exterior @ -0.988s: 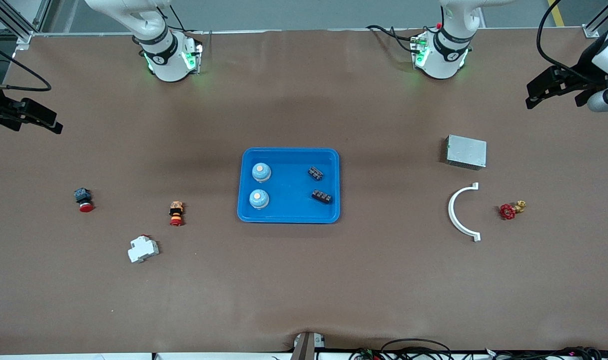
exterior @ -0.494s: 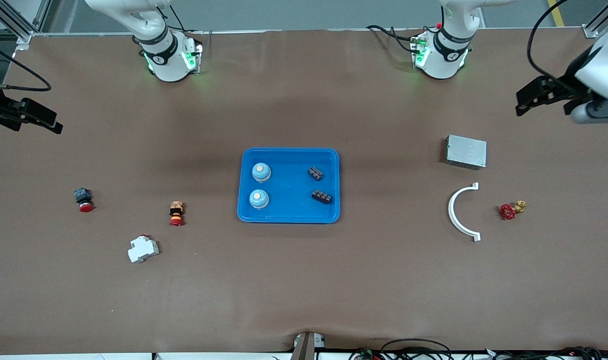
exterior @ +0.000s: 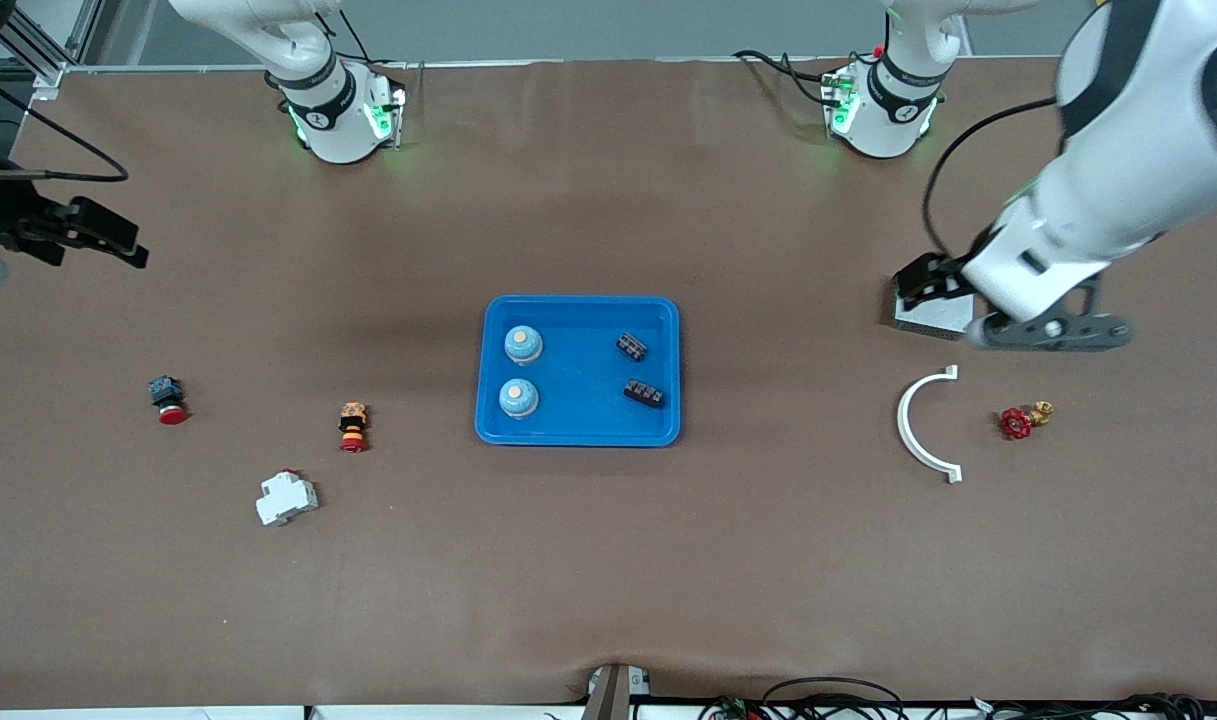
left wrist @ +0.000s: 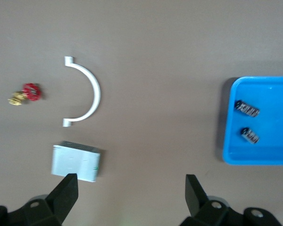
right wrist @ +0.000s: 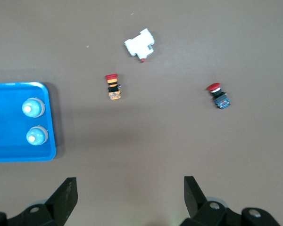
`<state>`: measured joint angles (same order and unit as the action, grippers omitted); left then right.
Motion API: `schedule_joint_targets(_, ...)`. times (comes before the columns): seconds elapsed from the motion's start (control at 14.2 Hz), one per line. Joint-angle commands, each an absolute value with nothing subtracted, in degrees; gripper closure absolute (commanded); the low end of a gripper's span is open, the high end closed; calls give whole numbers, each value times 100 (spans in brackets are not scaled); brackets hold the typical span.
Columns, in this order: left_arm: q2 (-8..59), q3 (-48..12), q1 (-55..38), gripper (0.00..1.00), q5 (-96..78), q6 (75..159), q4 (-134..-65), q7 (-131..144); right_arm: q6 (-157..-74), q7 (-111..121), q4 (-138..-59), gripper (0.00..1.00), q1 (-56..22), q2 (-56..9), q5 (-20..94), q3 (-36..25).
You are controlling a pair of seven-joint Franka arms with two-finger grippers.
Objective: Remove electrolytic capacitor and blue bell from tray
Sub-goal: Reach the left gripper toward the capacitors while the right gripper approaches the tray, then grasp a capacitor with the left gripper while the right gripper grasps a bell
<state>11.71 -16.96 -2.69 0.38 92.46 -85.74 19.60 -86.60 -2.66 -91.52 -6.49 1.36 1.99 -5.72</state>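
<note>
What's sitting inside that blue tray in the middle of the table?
The blue tray holds four things: two round light-blue bells with white tops toward the right arm's end, and two small dark capacitors toward the left arm's end. Nothing covers them; whatever lies beneath each stays hidden.

A brown mat covers the table (exterior: 608, 580) edge to edge, lightly wrinkled along the edge nearest the front camera. Aluminium frame posts (exterior: 38, 45) stand at the corners by the bases, a grey floor (exterior: 608, 25) past them. Loose cables (exterior: 838, 700) trail under the nearest edge.
</note>
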Motion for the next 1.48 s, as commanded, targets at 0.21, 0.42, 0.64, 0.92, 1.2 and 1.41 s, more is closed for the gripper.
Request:
schedule_joint_targets(0.21,1827,-1696,-1027,0,-18,10131,-8726,3328,-8596,-755,-9070,0,-1501,-350,202,-589)
schedule_joint_targets(0.42,2082,-1696,-1449,0,-18,10984,-9087,4478,-8640,-834,-9062,0,-1810,-544,228,-589)
schedule_joint_targets(0.64,2486,-1696,-1888,0,0,11424,-9070,5437,-8762,-879,-9053,0,-1960,-720,430,-589)
schedule_joint_targets(0.92,3031,-1670,-2407,0,53,11934,-9035,6441,-9315,-1359,-9070,0,-2188,-922,519,-589)
schedule_joint_targets(1.2,3506,-1679,-2777,0,377,12252,-9018,7372,-9834,-1995,-9070,0,-2504,-1230,519,-589)
schedule_joint_targets(1.41,3743,-1661,-2970,0,396,12313,-9018,7882,-10062,-2004,-9000,0,-2934,-1774,519,-589)
